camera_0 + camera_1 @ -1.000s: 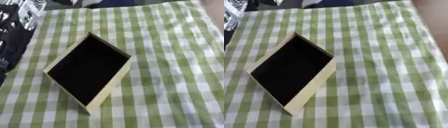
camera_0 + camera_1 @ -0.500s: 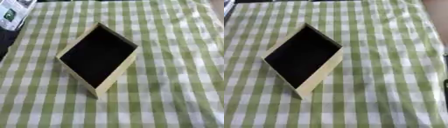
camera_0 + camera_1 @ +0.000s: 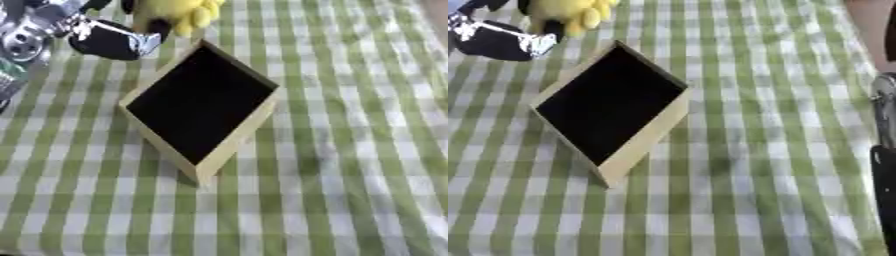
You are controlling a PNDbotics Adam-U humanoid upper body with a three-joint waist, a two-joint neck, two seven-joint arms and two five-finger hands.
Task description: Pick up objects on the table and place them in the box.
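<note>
- Left eye view: my desk (image 3: 350, 150) is covered with a green-and-white checked cloth, and the open pale-yellow cardboard box with a black inside (image 3: 199, 102) sits on it left of centre, turned so one corner points to the near edge and another to the far edge.
- Left eye view: past the box's far corner I hold up a yellow soft toy (image 3: 175, 12), just beside the box but not in it; its far part is cut off by the far edge of the view.
- Left eye view: my left robot hand (image 3: 96, 37), black with silver parts, comes in at the far left, at the toy and apart from the box. Its fingers are mostly closed and hold the toy above the table.
- Right eye view: the same box shows further left, its inside dark, with nothing I can make out in it.
- Right eye view: at the right edge a dark and silver upright strip (image 3: 883, 165) shows, which looks like part of my right arm. I cannot make out my right robot hand there, so I cannot tell its state.
</note>
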